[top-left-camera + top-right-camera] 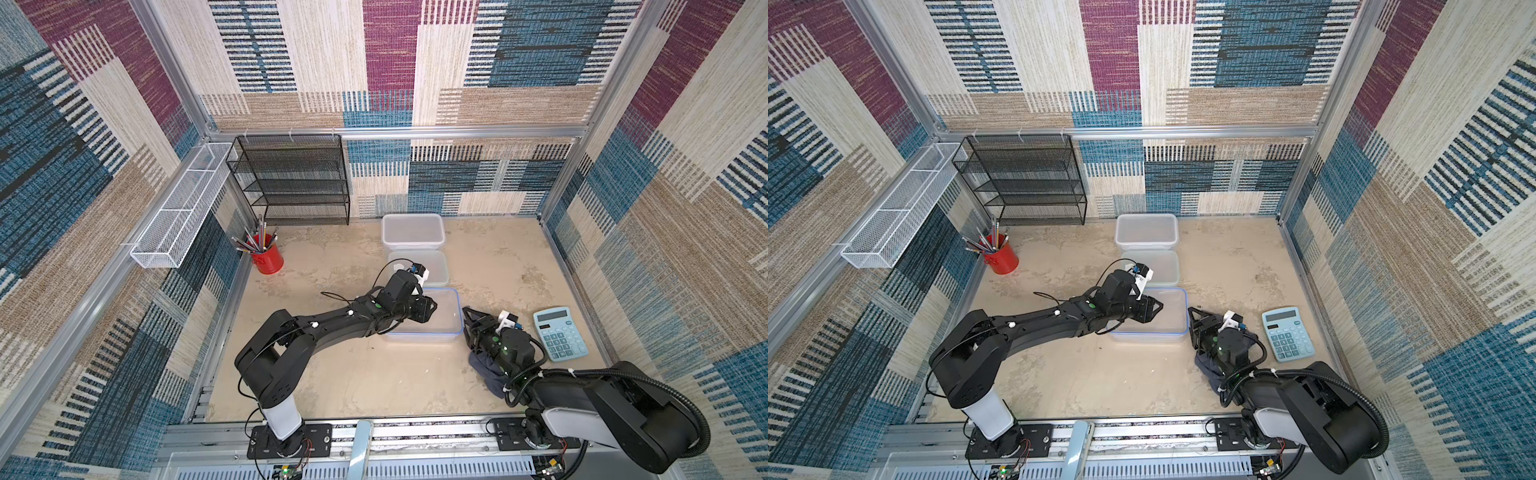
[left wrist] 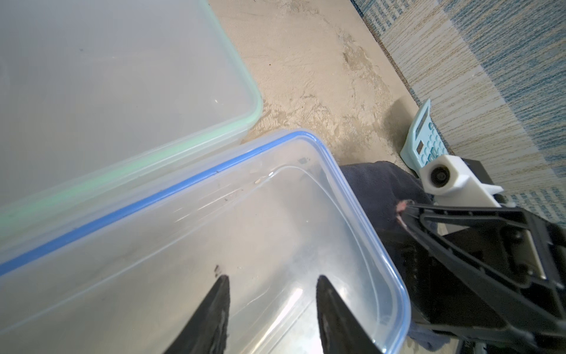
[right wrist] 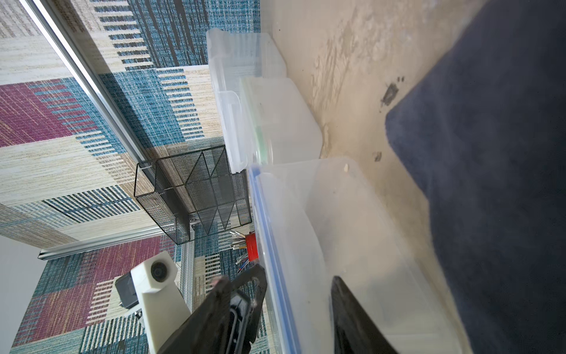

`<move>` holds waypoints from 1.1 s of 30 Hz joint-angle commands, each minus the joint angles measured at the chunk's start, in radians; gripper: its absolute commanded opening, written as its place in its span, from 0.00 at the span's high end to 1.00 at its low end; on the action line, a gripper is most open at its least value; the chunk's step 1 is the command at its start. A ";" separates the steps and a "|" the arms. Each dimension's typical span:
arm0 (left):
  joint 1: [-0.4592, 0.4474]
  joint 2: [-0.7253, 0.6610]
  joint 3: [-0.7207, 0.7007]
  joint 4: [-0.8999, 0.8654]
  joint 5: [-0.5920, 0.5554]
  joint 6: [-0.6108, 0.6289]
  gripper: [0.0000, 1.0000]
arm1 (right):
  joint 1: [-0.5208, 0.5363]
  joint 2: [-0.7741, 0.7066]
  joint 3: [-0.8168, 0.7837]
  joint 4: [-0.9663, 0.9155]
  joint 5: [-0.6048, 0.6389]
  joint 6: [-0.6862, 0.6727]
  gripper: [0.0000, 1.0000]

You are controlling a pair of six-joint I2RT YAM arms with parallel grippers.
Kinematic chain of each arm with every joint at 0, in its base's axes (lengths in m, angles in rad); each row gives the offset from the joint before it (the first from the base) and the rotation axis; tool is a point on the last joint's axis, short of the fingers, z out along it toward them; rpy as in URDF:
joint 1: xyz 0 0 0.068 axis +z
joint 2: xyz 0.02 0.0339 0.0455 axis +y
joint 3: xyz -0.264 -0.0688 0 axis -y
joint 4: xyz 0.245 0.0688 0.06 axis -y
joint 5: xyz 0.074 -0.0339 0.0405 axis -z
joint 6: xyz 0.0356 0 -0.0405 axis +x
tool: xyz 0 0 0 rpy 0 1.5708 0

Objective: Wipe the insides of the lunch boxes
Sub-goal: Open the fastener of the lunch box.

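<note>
Blue-rimmed lunch box (image 1: pixel 446 316): clear, open side up, just right of centre in both top views.
Left gripper (image 1: pixel 431 308): reaches in from the left over the box's inside. Its fingertips (image 2: pixel 221 306) are spread, with only the box floor between them.
Right gripper (image 1: pixel 468 324): at the box's right end. The jaws are apart and pinch nothing. The blue rim shows between the fingertips in the right wrist view; whether they touch it I cannot tell.
Green-rimmed lunch box (image 1: pixel 434 266): frosted, just above the blue-rimmed one in the frame.
Third lunch box (image 1: pixel 413 232): frosted white, next up, near the back wall.
Cloth (image 1: pixel 486 374): dark, lower right of the blue-rimmed box, under the right wrist.
Calculator (image 1: pixel 561 334): light blue, right of the right gripper.
Red cup (image 1: pixel 268 259): holds pencils, left of the boxes.
Mesh shelf (image 1: pixel 291 178): black, upper left of the boxes.
</note>
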 commanded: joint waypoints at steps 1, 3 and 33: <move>-0.008 0.041 -0.021 -0.382 0.001 -0.044 0.52 | 0.000 -0.017 0.001 0.149 0.045 0.006 0.48; -0.011 0.045 -0.020 -0.386 0.000 -0.043 0.52 | 0.000 -0.014 0.000 0.149 0.048 0.006 0.49; -0.026 0.073 -0.003 -0.414 -0.014 -0.040 0.54 | 0.005 -0.077 0.066 -0.118 0.065 -0.023 0.51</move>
